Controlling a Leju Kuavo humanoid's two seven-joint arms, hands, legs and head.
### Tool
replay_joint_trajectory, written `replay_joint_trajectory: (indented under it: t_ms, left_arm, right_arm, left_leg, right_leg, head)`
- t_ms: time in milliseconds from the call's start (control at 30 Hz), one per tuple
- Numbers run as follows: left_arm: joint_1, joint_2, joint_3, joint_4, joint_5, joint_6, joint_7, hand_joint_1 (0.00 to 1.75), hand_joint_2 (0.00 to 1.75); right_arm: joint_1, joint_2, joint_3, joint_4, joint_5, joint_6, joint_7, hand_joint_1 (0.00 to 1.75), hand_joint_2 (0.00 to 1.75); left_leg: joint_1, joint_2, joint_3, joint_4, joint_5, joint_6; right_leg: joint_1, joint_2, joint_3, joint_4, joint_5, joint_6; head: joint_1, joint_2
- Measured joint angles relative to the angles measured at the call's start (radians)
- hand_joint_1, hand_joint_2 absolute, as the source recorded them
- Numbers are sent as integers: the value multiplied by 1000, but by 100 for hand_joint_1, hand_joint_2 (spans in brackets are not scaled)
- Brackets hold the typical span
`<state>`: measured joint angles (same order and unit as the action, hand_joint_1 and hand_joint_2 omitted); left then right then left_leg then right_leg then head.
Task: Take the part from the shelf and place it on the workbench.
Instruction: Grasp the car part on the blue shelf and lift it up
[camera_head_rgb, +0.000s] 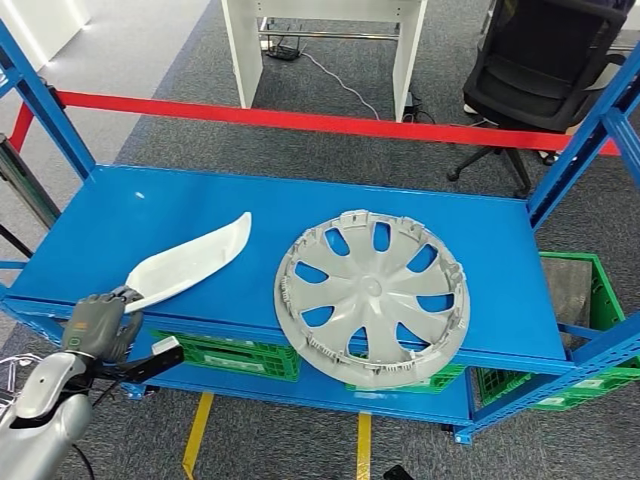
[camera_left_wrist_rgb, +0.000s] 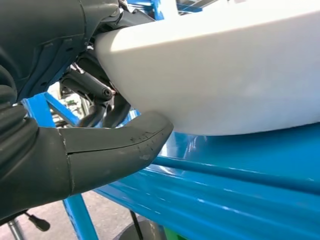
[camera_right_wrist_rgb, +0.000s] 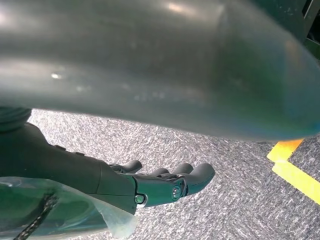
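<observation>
White plastic, long and curved, the part (camera_head_rgb: 192, 259) is lying on the blue shelf (camera_head_rgb: 490, 250) at about 9 o'clock of the grey wheel cover (camera_head_rgb: 372, 296), its near end overhanging the front edge so it can be taken from below. The left hand (camera_head_rgb: 96, 323) is clamping that end, thumb under and fingers (camera_left_wrist_rgb: 94, 90) over. The right hand (camera_right_wrist_rgb: 158, 182) is hanging empty over carpet, fingers loosely apart.

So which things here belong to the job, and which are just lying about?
Job:
- white curved part, its near end held by the left hand
- blue shelf it lies on

Lying about:
- grey hubcap on the same shelf
- green crates below
- red barrier tape
- black office chair
</observation>
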<state>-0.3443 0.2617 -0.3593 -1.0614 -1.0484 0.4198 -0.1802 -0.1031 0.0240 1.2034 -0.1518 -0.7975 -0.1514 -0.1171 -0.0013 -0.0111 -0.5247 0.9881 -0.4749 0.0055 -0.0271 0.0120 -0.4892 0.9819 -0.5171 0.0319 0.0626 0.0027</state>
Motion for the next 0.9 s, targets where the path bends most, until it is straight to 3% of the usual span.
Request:
replay_joint_trajectory:
  t_ms: [233, 500, 767, 900]
  left_arm:
    - [6, -1, 18, -12, -1, 37, -1, 175, 175]
    - [34, -41, 74, -130, -102, 260, -9, 175, 175]
    - [52, -70, 107, -228, -138, 274, -11, 175, 175]
    - [72, -99, 146, -286, -221, 275, -76, 175, 175]
  right_arm:
    - [0, 0, 2, 0, -3, -2, -1, 0, 0]
    - [1, 0, 10, 0, -18, -21, -4, 0, 0]
    - [3, 0, 15, 0, -20, -21, -8, 0, 0]
    - [4, 0, 16, 0, -27, -28, -9, 0, 0]
  left_leg:
    - [0, 0, 0, 0, 0, 0]
    - [0, 0, -1, 0, 0, 0]
    - [0, 0, -1, 0, 0, 0]
    - [0, 0, -1, 0, 0, 0]
  right_leg:
    - [0, 0, 0, 0, 0, 0]
    - [0, 0, -1, 0, 0, 0]
    - [0, 0, -1, 0, 0, 0]
    - [0, 0, -2, 1, 0, 0]
  head:
    - [0, 0]
    - [0, 0]
    - [0, 0]
    - [0, 0]
